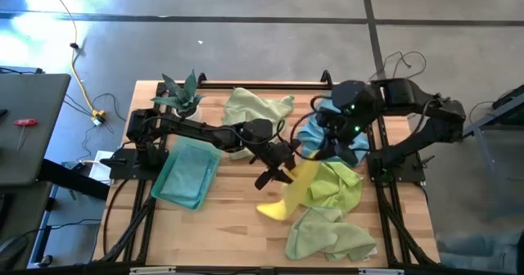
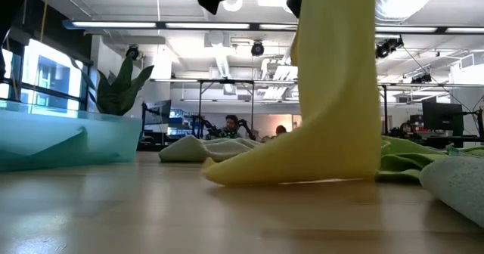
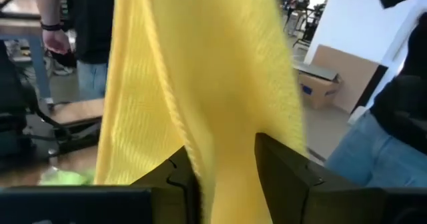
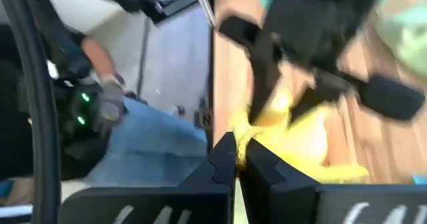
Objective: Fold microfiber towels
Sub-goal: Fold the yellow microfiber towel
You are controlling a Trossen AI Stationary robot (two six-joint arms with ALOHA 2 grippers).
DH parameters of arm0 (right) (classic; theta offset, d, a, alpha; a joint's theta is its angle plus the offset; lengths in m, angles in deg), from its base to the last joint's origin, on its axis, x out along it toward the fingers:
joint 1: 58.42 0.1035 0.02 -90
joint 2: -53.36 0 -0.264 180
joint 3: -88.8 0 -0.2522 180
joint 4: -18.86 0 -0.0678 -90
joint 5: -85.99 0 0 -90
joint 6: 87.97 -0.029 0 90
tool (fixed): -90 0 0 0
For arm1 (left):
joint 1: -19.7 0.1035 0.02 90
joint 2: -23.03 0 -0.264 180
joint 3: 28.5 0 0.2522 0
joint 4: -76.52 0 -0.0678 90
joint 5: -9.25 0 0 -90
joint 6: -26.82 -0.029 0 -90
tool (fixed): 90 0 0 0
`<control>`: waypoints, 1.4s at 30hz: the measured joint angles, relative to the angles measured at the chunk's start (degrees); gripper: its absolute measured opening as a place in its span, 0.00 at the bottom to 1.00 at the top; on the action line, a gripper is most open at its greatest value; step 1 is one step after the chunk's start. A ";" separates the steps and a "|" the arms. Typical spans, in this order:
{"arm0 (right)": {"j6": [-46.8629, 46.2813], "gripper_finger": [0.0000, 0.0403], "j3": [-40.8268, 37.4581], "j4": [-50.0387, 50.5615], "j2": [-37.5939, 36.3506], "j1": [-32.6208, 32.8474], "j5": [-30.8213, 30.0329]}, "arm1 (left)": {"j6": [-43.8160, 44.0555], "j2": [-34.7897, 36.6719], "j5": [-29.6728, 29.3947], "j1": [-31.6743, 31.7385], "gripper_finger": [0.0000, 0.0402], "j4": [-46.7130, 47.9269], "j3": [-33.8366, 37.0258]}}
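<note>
A bright yellow towel (image 1: 299, 185) hangs from my right gripper (image 4: 239, 151), which is shut on it above the table's middle. The towel's lower end (image 2: 287, 171) rests on the wood. My left gripper (image 3: 227, 177) reaches in level from the table's left. It is open, with one finger on each side of the hanging yellow cloth (image 3: 200, 84). A teal towel (image 1: 188, 173) lies folded at the left. Pale green towels lie at the far middle (image 1: 254, 107) and near right (image 1: 327, 234). A blue towel (image 1: 323, 128) lies under my right arm. My right gripper pinches a bunched upper part of the yellow towel (image 4: 248, 132) between its two shut fingers, slanting down from the table's right. The towel hangs slack below them, and only its lower end (image 1: 274, 209) lies on the table. My left gripper: I cannot tell whether its fingers (image 3: 287, 171) touch the cloth between them.
A small potted plant (image 1: 182, 95) stands at the far left corner. Another pale green towel (image 1: 344, 185) lies crumpled beside the yellow one. Bare wood shows along the near edge at the left. A person in jeans (image 3: 367, 157) stands beyond the table.
</note>
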 joint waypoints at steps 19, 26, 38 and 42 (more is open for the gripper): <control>4.48 0.00 -7.07 1.96 0.04 4.01 -7.06 | -3.91 0.00 -1.99 0.20 0.12 28.00 0.00; 5.12 0.00 -7.07 1.96 0.04 4.01 -7.01 | -6.27 0.00 -8.02 0.31 0.13 35.59 0.00; 6.18 0.00 -7.07 2.10 0.04 4.01 -10.41 | 1.54 2.63 -18.61 0.00 0.01 46.71 -0.03; 6.19 0.00 -7.07 2.10 0.02 4.01 -14.24 | 4.48 5.95 -21.84 -1.24 0.00 49.40 -0.04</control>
